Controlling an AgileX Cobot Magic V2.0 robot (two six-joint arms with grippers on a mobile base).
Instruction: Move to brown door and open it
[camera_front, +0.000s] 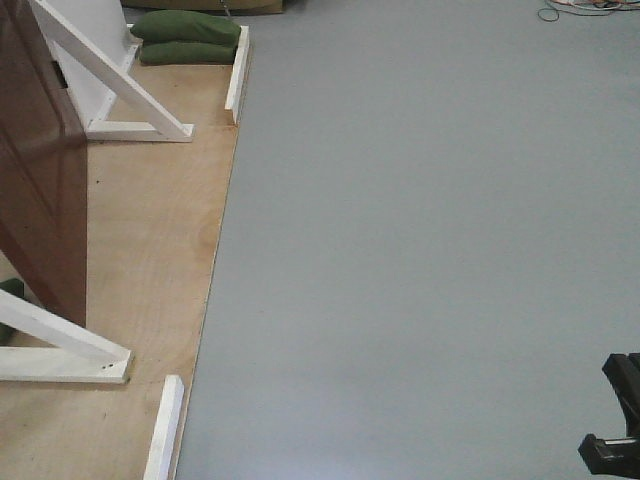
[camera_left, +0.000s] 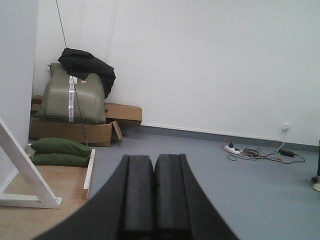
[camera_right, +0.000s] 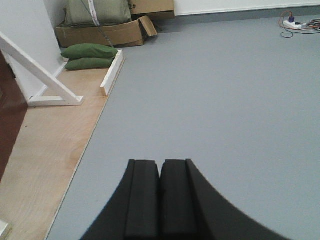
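Glossy brown wooden door panel (camera_front: 35, 170) stands at far left of front view, on pale plywood platform (camera_front: 150, 260) between white timber braces (camera_front: 110, 70). No handle in view. Left gripper (camera_left: 153, 195) and right gripper (camera_right: 160, 197): pads pressed together, holding nothing. Judgement: rigid, fairly heavy, slick face; grip handle or free edge.

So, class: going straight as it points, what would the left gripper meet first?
Nothing near: open grey floor lies ahead of the left gripper, then probably the white wall, right of the cardboard box.
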